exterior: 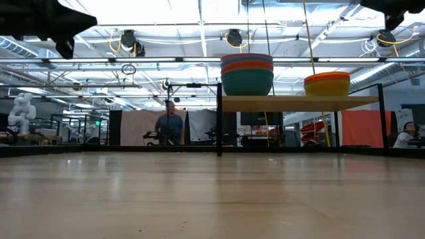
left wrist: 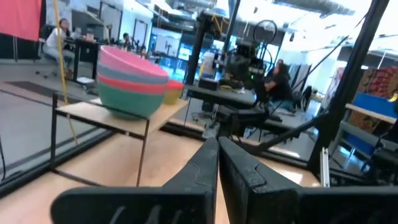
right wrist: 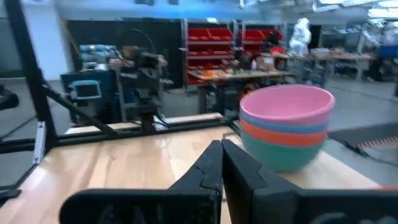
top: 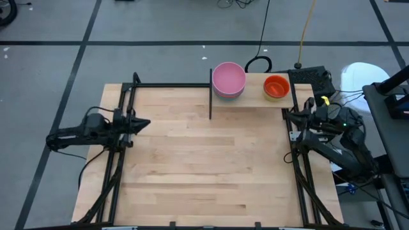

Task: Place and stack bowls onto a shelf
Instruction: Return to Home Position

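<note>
The shelf (top: 255, 97) stands at the table's far edge on black posts. On its left part is a stack of bowls (exterior: 247, 73), pink on top, then blue, red and teal. To the right an orange bowl (top: 276, 87) sits in a yellow one (exterior: 327, 87). My left gripper (top: 146, 122) hovers shut over the table's left edge, pointing level toward the right. My right gripper (top: 289, 115) hovers shut at the right edge, near the shelf's right end. The wrist views show the stack (left wrist: 129, 84) (right wrist: 287, 127) beyond each pair of shut fingers, apart from them.
Black frame rails (top: 121, 160) run along the table's left and right edges under the arms. The wide wooden tabletop (top: 204, 166) lies between the arms, in front of the shelf. People sit and stand in the room beyond the table.
</note>
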